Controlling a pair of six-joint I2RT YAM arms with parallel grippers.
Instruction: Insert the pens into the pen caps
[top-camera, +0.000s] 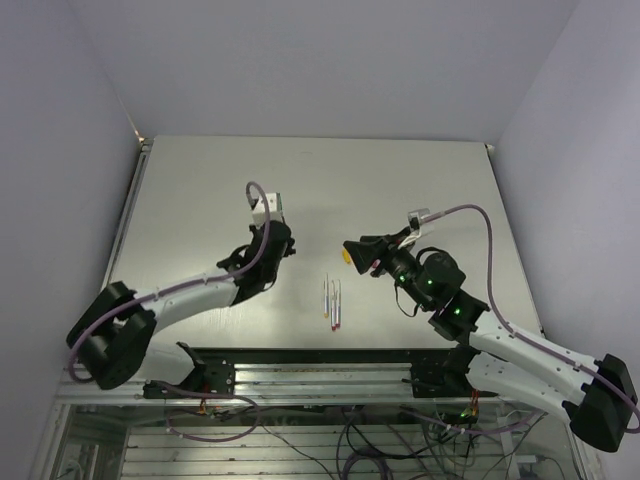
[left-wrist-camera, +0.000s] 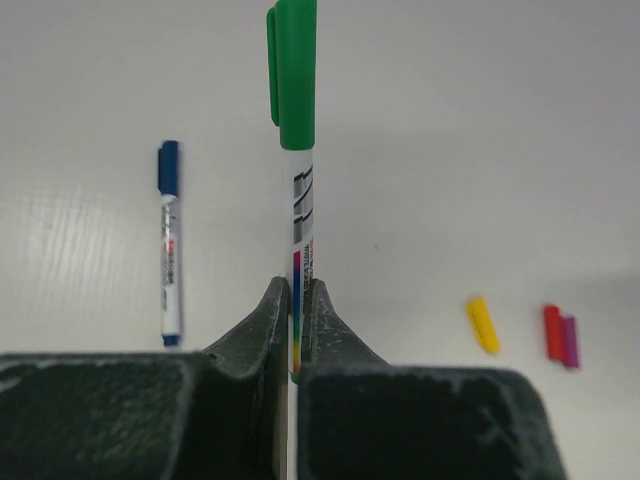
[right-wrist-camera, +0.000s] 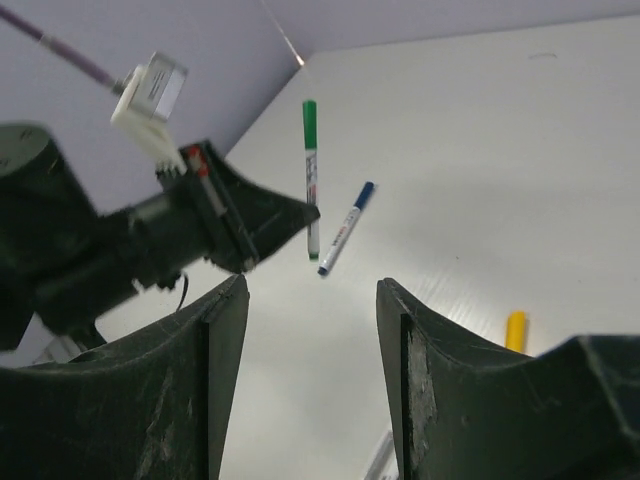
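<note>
My left gripper (left-wrist-camera: 296, 285) is shut on the whitish barrel of a pen (left-wrist-camera: 303, 210) that wears a green cap (left-wrist-camera: 297, 80), and holds it above the table. In the right wrist view that same pen (right-wrist-camera: 310, 180) hangs from the left gripper's fingertips (right-wrist-camera: 290, 215). A pen with a blue cap (left-wrist-camera: 168, 245) lies flat on the table to its left. Loose caps lie to the right: yellow (left-wrist-camera: 483, 323), red (left-wrist-camera: 552, 330) and magenta (left-wrist-camera: 570, 342). My right gripper (right-wrist-camera: 312, 285) stands open and holds nothing. Thin uncapped pens (top-camera: 331, 303) lie side by side between the arms.
The pale table (top-camera: 200, 200) is bounded by a rail on its left edge (top-camera: 130, 220) and white walls behind. The two grippers face each other over the table's middle (top-camera: 318, 250), a short gap apart. The yellow cap (right-wrist-camera: 515, 330) lies just left of my right fingers.
</note>
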